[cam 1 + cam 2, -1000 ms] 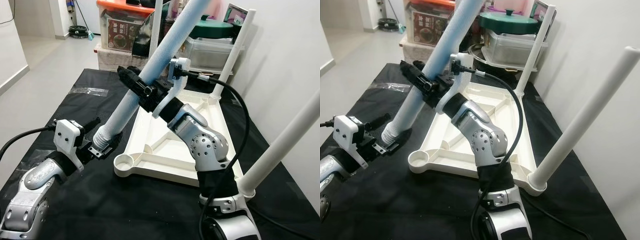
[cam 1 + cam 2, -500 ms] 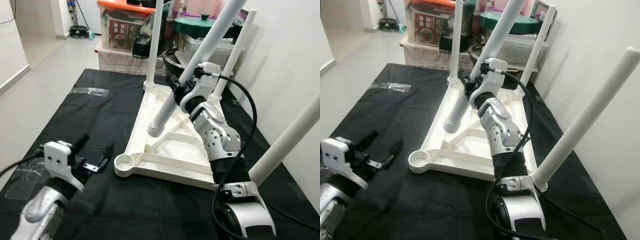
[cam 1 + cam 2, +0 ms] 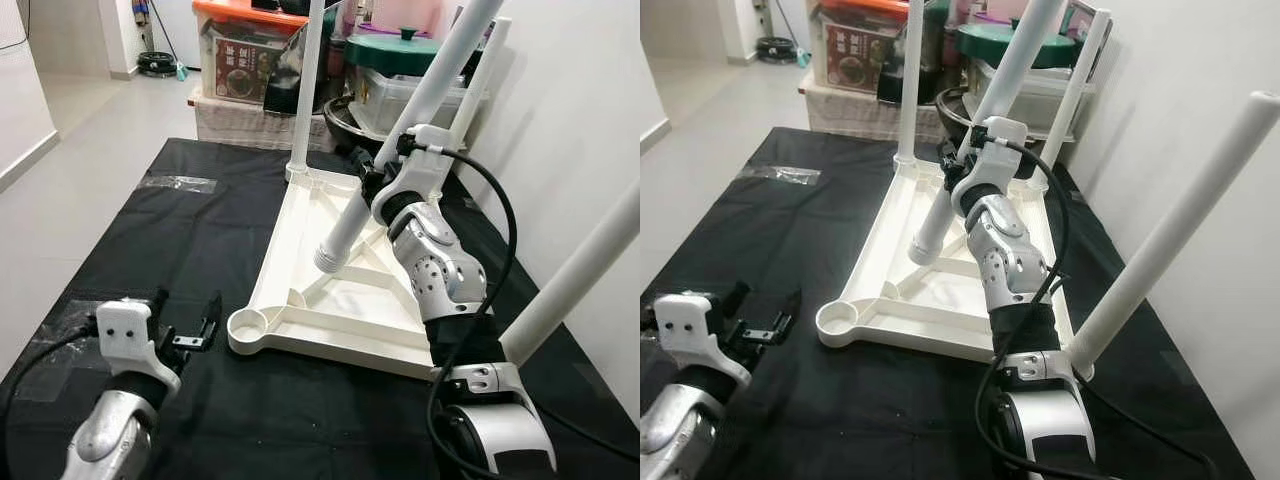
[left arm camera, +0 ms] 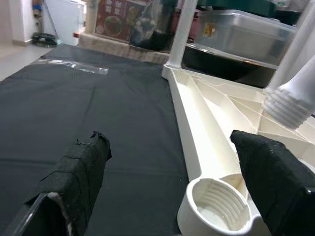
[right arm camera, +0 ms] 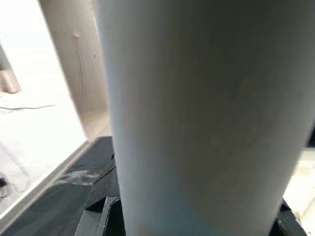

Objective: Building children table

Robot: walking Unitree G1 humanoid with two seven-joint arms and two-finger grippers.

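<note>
Right gripper (image 3: 372, 183) clamped the tilted white plastic leg tube (image 3: 400, 135) above the inverted white tabletop frame (image 3: 330, 300). Left gripper (image 4: 172, 172) was spread; its wrist view revealed the empty threaded socket (image 4: 214, 206).

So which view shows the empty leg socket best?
The left wrist view: the socket sits close between the left gripper fingers, with its inner threads plain. Both eye views show it small at the tabletop's near corner, threads unreadable. The right wrist view shows the held leg instead.

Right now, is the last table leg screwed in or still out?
Out. The right hand holds the leg tilted above the tabletop; the corner socket is empty.
</note>
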